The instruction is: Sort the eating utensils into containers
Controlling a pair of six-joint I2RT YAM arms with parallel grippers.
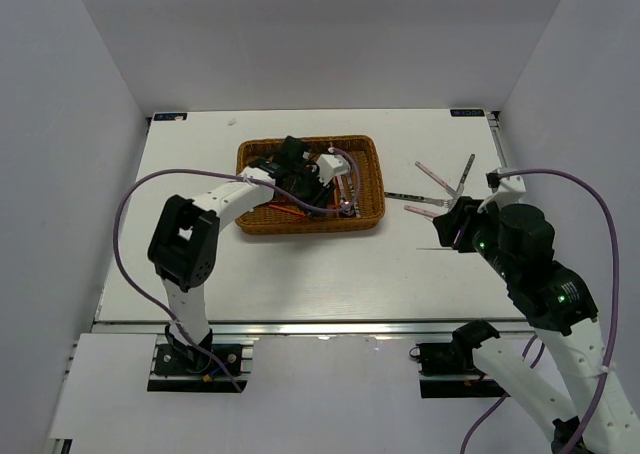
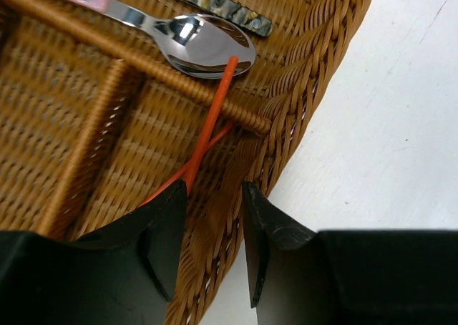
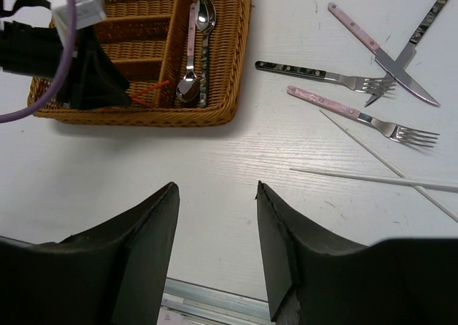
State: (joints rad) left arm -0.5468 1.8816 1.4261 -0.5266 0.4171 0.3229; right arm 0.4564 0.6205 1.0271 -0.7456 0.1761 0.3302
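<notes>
your left gripper (image 2: 215, 190) hovers over the wicker tray (image 2: 315, 53) at its rim, jaws partly apart, gripping nothing. 2 red chopsticks (image 2: 210, 121) lie in the tray, tips by a spoon (image 2: 207, 46). your right gripper (image 3: 217, 190) is open and empty beside the tray. 2 forks (image 3: 343, 112), 2 knives (image 3: 358, 30) and white chopsticks (image 3: 358, 175) lie right of the tray.

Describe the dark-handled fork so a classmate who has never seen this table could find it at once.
Find the brown wicker cutlery tray. On the white table to its right lie loose utensils; the dark-handled fork lies closest to the tray, handle toward it. Beside it is a pink-handled fork; this one's handle is black.
</notes>
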